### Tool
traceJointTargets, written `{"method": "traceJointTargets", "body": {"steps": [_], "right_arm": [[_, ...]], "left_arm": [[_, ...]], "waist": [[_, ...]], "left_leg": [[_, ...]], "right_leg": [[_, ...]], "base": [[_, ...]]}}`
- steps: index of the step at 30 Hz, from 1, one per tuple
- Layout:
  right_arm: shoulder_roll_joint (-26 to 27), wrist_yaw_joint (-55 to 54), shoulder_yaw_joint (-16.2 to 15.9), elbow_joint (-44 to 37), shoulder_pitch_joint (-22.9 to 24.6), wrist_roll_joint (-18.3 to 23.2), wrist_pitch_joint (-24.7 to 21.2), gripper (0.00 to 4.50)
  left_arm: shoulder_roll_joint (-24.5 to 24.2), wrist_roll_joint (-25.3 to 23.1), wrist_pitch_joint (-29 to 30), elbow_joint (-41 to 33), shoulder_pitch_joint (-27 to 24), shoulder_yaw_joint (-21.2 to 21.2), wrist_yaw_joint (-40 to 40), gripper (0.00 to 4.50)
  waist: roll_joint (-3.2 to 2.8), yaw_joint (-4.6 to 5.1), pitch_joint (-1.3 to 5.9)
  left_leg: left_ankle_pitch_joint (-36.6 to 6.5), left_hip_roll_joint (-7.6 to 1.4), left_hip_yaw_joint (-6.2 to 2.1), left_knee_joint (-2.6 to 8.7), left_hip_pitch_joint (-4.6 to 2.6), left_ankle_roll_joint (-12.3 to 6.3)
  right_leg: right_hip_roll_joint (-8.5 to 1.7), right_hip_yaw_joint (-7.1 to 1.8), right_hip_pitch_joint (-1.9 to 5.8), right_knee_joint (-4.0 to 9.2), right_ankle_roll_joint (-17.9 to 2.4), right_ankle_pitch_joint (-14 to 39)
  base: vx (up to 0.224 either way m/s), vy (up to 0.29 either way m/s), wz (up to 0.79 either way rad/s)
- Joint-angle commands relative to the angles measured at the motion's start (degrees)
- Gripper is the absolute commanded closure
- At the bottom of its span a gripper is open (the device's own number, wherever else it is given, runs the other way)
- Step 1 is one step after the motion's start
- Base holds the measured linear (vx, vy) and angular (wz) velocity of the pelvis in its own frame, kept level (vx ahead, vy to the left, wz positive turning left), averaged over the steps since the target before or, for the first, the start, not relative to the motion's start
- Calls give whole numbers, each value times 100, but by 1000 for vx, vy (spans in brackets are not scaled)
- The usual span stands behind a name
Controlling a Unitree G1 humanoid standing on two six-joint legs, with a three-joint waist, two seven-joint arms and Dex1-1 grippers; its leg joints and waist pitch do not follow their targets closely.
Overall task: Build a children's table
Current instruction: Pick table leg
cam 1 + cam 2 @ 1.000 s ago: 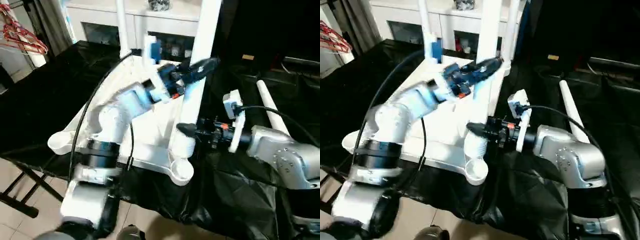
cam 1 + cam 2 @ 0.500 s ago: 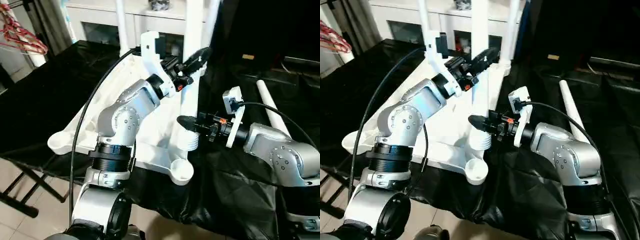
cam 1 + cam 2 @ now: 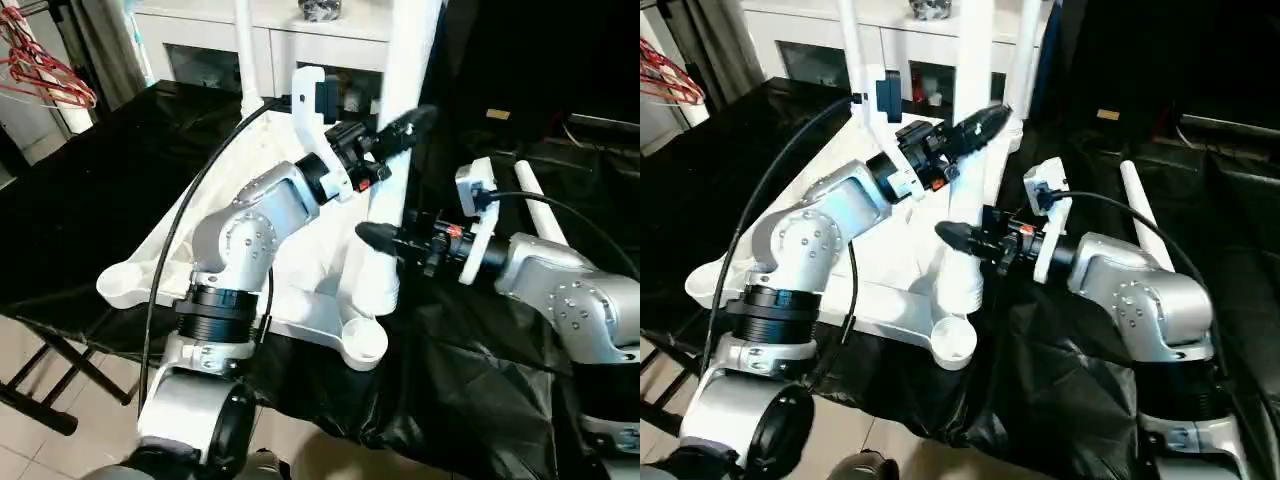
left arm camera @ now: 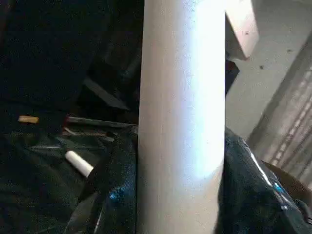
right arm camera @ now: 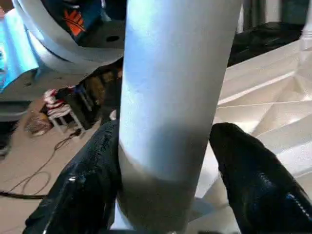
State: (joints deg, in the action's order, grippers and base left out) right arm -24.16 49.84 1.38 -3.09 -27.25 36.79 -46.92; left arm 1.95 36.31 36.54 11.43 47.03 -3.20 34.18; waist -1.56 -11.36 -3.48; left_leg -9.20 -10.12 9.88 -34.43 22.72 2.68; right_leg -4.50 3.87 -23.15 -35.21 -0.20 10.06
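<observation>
the left gripper (image 3: 405,127) clamps the upright long white tapered tube leg (image 3: 397,150) high up. the right gripper (image 3: 372,236) straddles the same leg lower down, fingers (image 5: 85,187) apart beside it. the leg stands over the white plastic ribbed table top (image 3: 300,270) on the black-covered desk (image 3: 80,200); a spare white leg (image 3: 540,215) lies right.

I am holding the left gripper (image 3: 405,125) high, its fingers (image 4: 114,195) pressing either side of the leg (image 4: 181,117). Lower down, the right gripper (image 3: 372,236) is straddling the same leg, fingers (image 5: 253,180) slightly apart from it.
</observation>
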Motion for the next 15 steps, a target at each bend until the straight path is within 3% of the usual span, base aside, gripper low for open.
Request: {"method": "traceJointTargets", "body": {"steps": [1, 4, 15], "right_arm": [[-169, 181, -105, 87, -90, 62, -102, 145], [-258, 329, -169, 94, -79, 91, -166, 145], [-221, 442, -285, 32, -10, 148, -204, 145]], "left_arm": [[-27, 78, 86, -190, -14, 90, 148, 271], [-24, 73, 97, -212, -5, 128, 245, 271], [27, 249, 187, -312, 3, 74, 326, 271]], "waist": [[106, -3, 474], [161, 3, 470], [149, -1, 469]], "left_leg": [[-869, -268, -96, 343, -102, -166], [-841, -268, -87, 341, -98, -189], [-815, -268, -88, 335, -97, -202]], "right_leg": [[-427, -242, 305, 402, -986, 1151], [-433, -243, 306, 410, -963, 1232], [-430, -242, 297, 406, -982, 1274]], "base": [[0, 0, 0], [0, 0, 0], [0, 0, 0]]}}
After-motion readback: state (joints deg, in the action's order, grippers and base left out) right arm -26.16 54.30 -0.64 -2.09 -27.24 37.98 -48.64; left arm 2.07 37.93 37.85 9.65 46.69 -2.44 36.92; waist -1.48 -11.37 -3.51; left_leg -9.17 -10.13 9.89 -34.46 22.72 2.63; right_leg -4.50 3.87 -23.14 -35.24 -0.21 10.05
